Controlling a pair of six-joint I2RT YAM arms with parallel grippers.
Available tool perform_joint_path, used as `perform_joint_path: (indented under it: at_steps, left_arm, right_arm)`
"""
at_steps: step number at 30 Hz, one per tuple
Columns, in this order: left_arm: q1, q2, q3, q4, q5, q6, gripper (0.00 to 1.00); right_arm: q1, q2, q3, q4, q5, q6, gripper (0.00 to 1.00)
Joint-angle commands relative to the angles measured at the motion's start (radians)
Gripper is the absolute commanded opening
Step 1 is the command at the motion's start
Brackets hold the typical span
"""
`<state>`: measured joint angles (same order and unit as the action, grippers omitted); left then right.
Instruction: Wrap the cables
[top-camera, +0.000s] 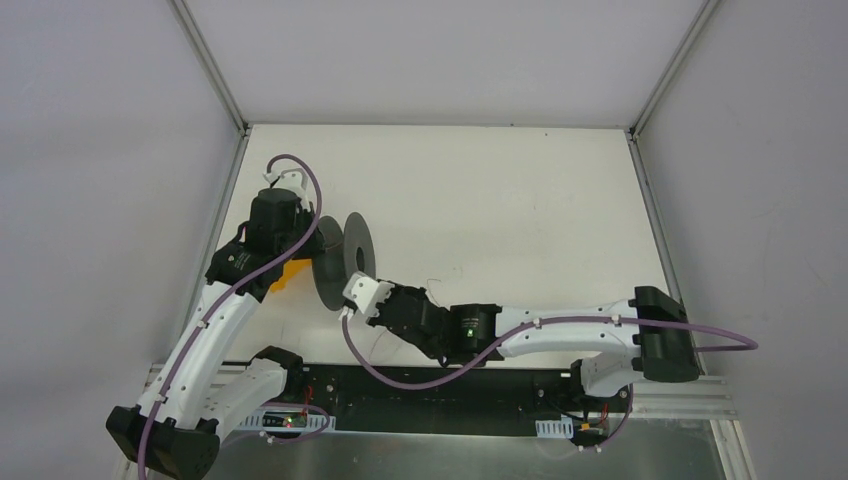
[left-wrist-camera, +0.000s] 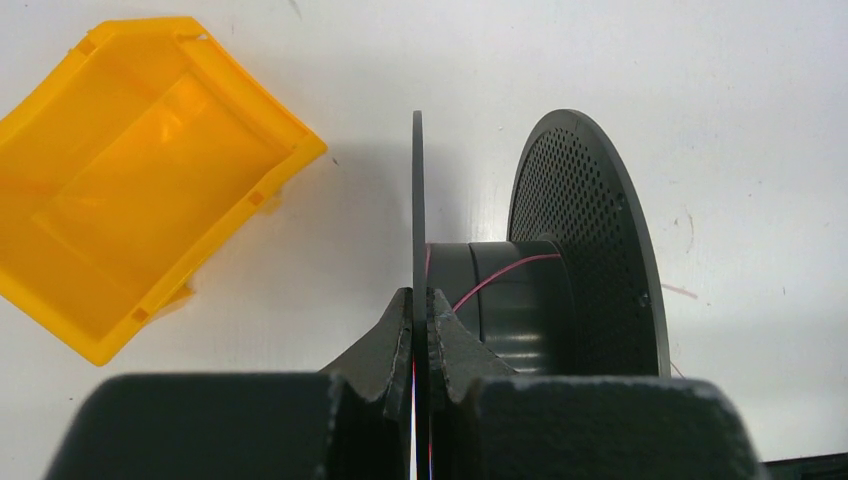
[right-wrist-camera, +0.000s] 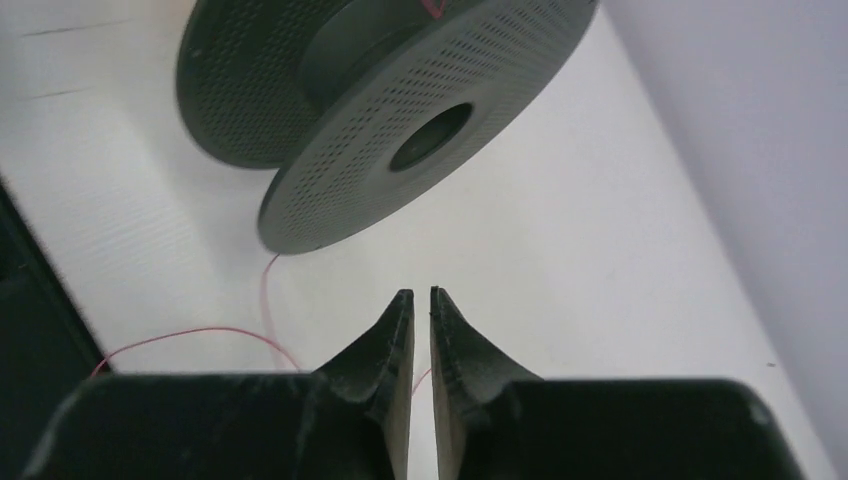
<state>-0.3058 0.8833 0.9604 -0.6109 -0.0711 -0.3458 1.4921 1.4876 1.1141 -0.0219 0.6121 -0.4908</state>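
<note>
Starting at the left edge of the white surface (top-camera: 500, 200), you have an open yellow plastic bin (left-wrist-camera: 140, 190) with nothing in it, just beside the dark grey two-flanged spool (left-wrist-camera: 585, 250). The spool is held up off the surface near that edge, its axis running left to right. Your left fingers (left-wrist-camera: 385, 345) are clamped on the thin left flange (left-wrist-camera: 418, 200), one finger on each face, steadying it. A few turns of the hair-fine reddish-brown wire (left-wrist-camera: 500, 275) cross the hub (left-wrist-camera: 520, 310).

Rightward, the loose wire drops from under the right flange and trails over the surface toward the near edge, passing left of your right fingers (right-wrist-camera: 385, 340). Those are all but closed, with only a slit between them. A pink trace shows in that slit, but I cannot tell whether the wire is pinched. The right arm is nearer the slack, so I judge it should feed the wire.
</note>
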Motion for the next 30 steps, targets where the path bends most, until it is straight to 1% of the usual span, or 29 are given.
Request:
perform_joint_path:
  at_steps: [1, 3, 5, 7, 8, 10, 12, 14, 15, 17, 19, 21, 23, 27, 30]
  left_arm:
    - [0.007, -0.015, 0.026, 0.028, 0.028, 0.008, 0.0]
    - [0.006, -0.018, 0.023, 0.028, 0.043, 0.01, 0.0]
    - [0.007, -0.02, 0.019, 0.028, 0.055, 0.007, 0.0]
    - [0.007, -0.021, 0.017, 0.028, 0.061, 0.008, 0.0]
    - [0.006, -0.023, 0.018, 0.028, 0.06, 0.01, 0.0]
    - [0.007, -0.027, 0.019, 0.027, 0.048, 0.012, 0.0]
    - [0.007, -0.031, 0.023, 0.023, 0.027, 0.012, 0.0]
    - [0.007, -0.035, 0.034, 0.02, 0.01, 0.012, 0.0]
    - [0.007, -0.036, 0.041, 0.019, 0.008, 0.013, 0.0]
    - [0.007, -0.039, 0.054, 0.016, 0.012, 0.014, 0.0]
    - [0.007, -0.044, 0.059, 0.014, 0.014, 0.013, 0.0]
    - [0.007, -0.048, 0.062, 0.013, 0.013, 0.011, 0.0]
    - [0.006, -0.053, 0.067, 0.013, 0.006, 0.01, 0.0]
    - [0.007, -0.056, 0.086, 0.008, -0.005, 0.018, 0.0]
    - [0.006, -0.052, 0.09, 0.008, -0.001, 0.018, 0.0]
  right_arm:
    - [0.02, 0.049, -0.005, 0.207, 0.265, -0.225, 0.12]
    - [0.021, 0.067, -0.014, 0.261, 0.285, -0.261, 0.09]
    - [0.02, 0.07, -0.022, 0.278, 0.273, -0.248, 0.09]
    - [0.01, 0.049, -0.03, 0.253, 0.241, -0.154, 0.11]
    - [0.002, 0.028, -0.037, 0.227, 0.212, -0.08, 0.13]
    - [-0.024, -0.031, -0.074, 0.196, 0.113, 0.097, 0.19]
    - [-0.075, -0.097, -0.146, 0.215, 0.0, 0.249, 0.24]
    - [-0.127, -0.145, -0.225, 0.26, -0.083, 0.356, 0.3]
    - [-0.154, -0.161, -0.265, 0.282, -0.122, 0.396, 0.35]
    - [-0.217, -0.18, -0.325, 0.314, -0.211, 0.474, 0.4]
    - [-0.3, -0.189, -0.374, 0.349, -0.34, 0.565, 0.46]
    - [-0.345, -0.179, -0.408, 0.38, -0.427, 0.596, 0.48]
    - [-0.352, -0.16, -0.434, 0.387, -0.421, 0.602, 0.49]
    - [-0.361, -0.115, -0.422, 0.323, -0.412, 0.657, 0.49]
    - [-0.382, -0.08, -0.428, 0.321, -0.435, 0.621, 0.53]
